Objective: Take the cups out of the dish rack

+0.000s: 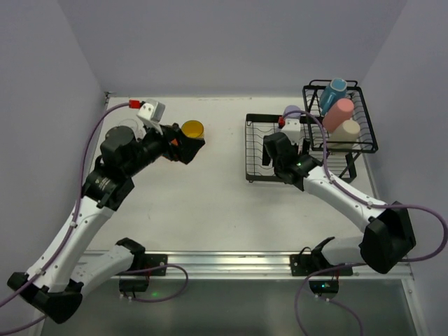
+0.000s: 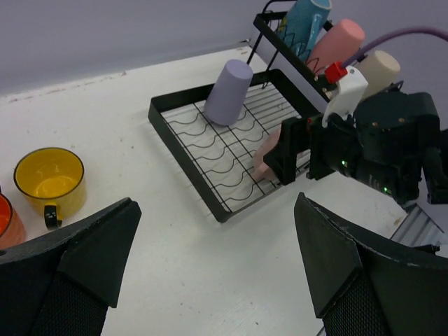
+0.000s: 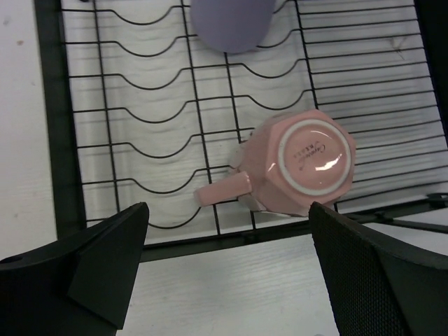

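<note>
Right gripper [image 3: 227, 269] spread wide, empty, over near edge of black wire dish rack [image 3: 52, 140]. Pale pink faceted mug [image 3: 301, 164] sits inverted on rack's flat tray. Left gripper [image 2: 217, 266] wide open, empty, well left of rack.

In the left wrist view the left edge cuts the orange mug [image 2: 7, 222] down to a sliver. The upper edge takes the top off the blue cup [image 2: 306, 24], and the right gripper [image 2: 302, 154] covers most of the pink mug [image 2: 263, 157]. In the right wrist view the top edge cuts the lavender tumbler [image 3: 231, 24] and the rack [image 3: 52, 112] runs out past the top and right edges; from above, that gripper hides the pink mug entirely.
</note>
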Available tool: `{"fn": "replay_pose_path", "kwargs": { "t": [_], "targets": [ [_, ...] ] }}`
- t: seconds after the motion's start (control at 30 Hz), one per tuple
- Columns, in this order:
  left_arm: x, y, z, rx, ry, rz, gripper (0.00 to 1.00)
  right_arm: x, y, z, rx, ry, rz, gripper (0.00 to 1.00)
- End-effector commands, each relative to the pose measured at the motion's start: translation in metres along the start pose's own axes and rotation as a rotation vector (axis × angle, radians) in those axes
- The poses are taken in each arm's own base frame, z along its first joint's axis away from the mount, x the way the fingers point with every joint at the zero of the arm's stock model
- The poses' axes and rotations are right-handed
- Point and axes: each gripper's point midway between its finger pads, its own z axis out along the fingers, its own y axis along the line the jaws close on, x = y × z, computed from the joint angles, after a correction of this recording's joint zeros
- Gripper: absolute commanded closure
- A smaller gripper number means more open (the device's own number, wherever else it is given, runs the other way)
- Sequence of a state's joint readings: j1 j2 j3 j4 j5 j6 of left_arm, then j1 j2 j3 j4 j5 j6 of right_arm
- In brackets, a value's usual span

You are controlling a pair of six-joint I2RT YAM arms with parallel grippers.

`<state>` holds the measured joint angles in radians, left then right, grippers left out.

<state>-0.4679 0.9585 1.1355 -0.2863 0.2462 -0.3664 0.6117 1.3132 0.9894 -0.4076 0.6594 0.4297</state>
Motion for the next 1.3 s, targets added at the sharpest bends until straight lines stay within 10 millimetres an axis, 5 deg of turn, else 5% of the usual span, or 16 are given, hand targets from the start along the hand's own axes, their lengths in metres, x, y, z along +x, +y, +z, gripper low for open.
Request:
{"fn": "replay_pose_path", "kwargs": {
  "t": [0.0,0.2,0.53,0.63,0.8,0.87,0.9,0.93,1.0,1.1,1.27],
  "targets": [
    [0.02,-0.006,-0.012,0.053,0.014,0.005,0.0,-0.015,-0.012,0.001,0.161,-0.066,0.06,0.01],
    [0.038,-0.021,-0.021,0.097,0.0,0.043,0.0,-0.023,-0.017,-0.004,0.324,-0.109,0.116,0.04],
    [0.067,-0.056,-0.032,0.157,0.028,0.158,0.0,-0.004,-0.047,-0.01,0.71,-0.114,0.231,0.1],
    [0.072,-0.049,-0.031,0.118,0.035,0.163,0.0,-0.019,-0.027,-0.023,0.638,-0.118,0.206,0.11],
    [0.068,-0.043,-0.03,0.076,0.023,0.159,0.0,-0.08,-0.001,-0.067,0.382,-0.174,0.216,0.12],
    [0.067,-0.041,-0.026,0.063,0.027,0.153,0.0,-0.094,0.028,-0.07,0.185,-0.175,0.298,0.12],
    [0.067,-0.043,-0.024,0.068,0.029,0.138,0.0,-0.117,0.023,-0.093,0.064,-0.214,0.243,0.12],
    [0.064,-0.047,-0.023,0.077,0.026,0.128,0.0,-0.118,0.053,-0.104,-0.154,-0.176,0.237,0.11],
    [0.069,-0.058,-0.014,0.127,0.06,0.088,0.0,-0.153,0.069,-0.127,-0.399,-0.242,0.307,0.12],
    [0.07,-0.078,0.003,0.208,0.078,0.025,0.0,-0.188,0.075,-0.177,-0.669,-0.325,0.292,0.22],
    [0.101,-0.111,0.056,0.37,0.175,-0.034,0.0,-0.2,0.049,-0.215,-0.746,-0.375,0.276,0.31]
  ]
}}
